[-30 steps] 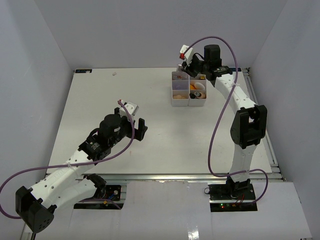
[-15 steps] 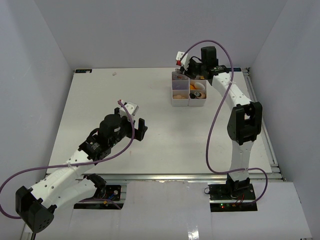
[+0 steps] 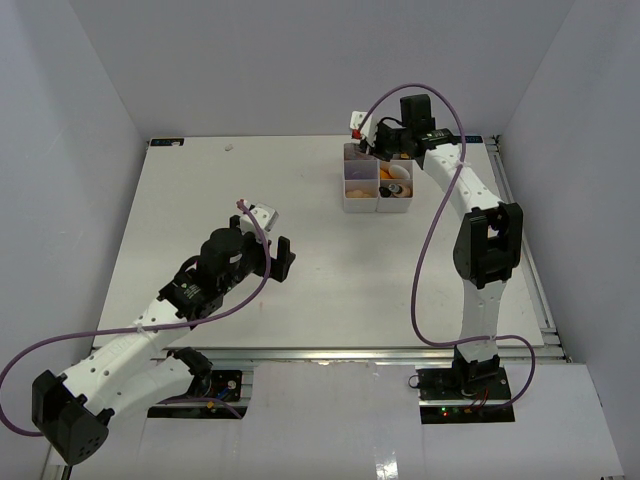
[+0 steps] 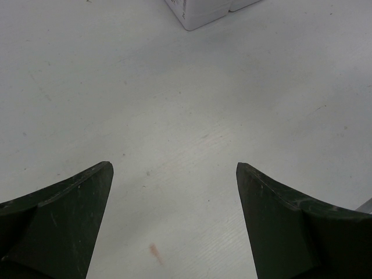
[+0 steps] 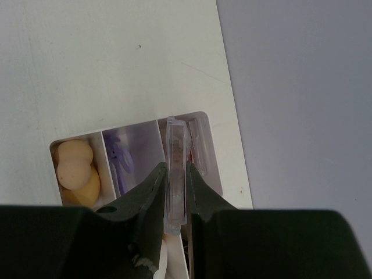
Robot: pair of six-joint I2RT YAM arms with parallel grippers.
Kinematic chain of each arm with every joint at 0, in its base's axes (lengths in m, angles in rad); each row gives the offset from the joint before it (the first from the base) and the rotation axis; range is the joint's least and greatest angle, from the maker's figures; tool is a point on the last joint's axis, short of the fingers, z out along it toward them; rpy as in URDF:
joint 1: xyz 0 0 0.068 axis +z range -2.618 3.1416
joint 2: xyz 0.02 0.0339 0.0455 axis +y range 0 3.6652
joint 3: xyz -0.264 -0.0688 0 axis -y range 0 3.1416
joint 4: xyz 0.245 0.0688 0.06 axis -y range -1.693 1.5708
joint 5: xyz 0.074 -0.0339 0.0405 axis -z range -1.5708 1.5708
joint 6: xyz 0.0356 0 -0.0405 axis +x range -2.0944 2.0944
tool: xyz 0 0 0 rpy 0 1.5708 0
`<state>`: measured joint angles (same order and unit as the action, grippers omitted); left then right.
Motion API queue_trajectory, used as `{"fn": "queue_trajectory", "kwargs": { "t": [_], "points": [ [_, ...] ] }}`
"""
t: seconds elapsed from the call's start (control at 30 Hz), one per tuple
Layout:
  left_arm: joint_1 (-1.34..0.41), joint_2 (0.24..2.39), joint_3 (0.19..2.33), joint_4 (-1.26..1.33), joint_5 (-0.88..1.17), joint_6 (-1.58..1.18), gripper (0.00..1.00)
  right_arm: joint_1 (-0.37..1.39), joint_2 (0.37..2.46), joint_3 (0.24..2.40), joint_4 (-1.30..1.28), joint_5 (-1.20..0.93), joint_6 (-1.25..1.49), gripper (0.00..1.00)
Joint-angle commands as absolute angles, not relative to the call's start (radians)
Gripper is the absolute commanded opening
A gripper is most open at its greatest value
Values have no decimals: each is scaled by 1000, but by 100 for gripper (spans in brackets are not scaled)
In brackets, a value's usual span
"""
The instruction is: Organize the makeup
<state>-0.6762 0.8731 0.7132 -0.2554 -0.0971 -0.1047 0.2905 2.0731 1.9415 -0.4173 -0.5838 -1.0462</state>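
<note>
Clearance between held piece and box is the thing to watch. The right gripper [image 5: 176,181] is clamped on a thin clear plastic piece [image 5: 175,136], seen edge-on in the right wrist view, so I cannot tell what kind of item it is. It sits over the far end of the white compartment box [image 3: 360,206]. Its long axis runs straight out from the fingers, in line with the dividers between cells. Directly under it is the end cell, next to the one holding the purple loop [image 5: 119,156]. The tan sponges [image 5: 74,173] fill the cell beyond that.

As I read it, the next move is a drop or a push into that end cell, and the piece already lines up with the slot. Something reddish lies in the cell beside the piece, but it is too blurred to name. Whether the piece's far edge is touching the box or hanging above it cannot be told. The overhead view hides it behind the wrist.

The left gripper [image 4: 173,170] is spread wide and holds nothing. It hangs over bare table [image 4: 174,93], well apart from the box, and only a corner of the box shows at the top of its view. The right arm is far nearer the makeup.
</note>
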Motion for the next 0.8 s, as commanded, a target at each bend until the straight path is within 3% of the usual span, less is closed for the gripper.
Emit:
{"fn": "queue_trajectory", "kwargs": {
  "t": [0.0, 0.33, 0.6, 0.77],
  "points": [
    [-675, 868, 707, -252, -106, -107, 98, 293, 2079, 1982, -454, -634, -1109, 16],
    [-673, 873, 705, -250, -114, -105, 98, 289, 2153, 2070, -492, -622, -1143, 35],
    [-667, 878, 704, -247, -110, -103, 98, 281, 2176, 2092, -468, -598, -1096, 78],
    [-662, 889, 704, -238, -88, -104, 98, 281, 2080, 2038, -356, -558, -932, 89]
  ]
}}
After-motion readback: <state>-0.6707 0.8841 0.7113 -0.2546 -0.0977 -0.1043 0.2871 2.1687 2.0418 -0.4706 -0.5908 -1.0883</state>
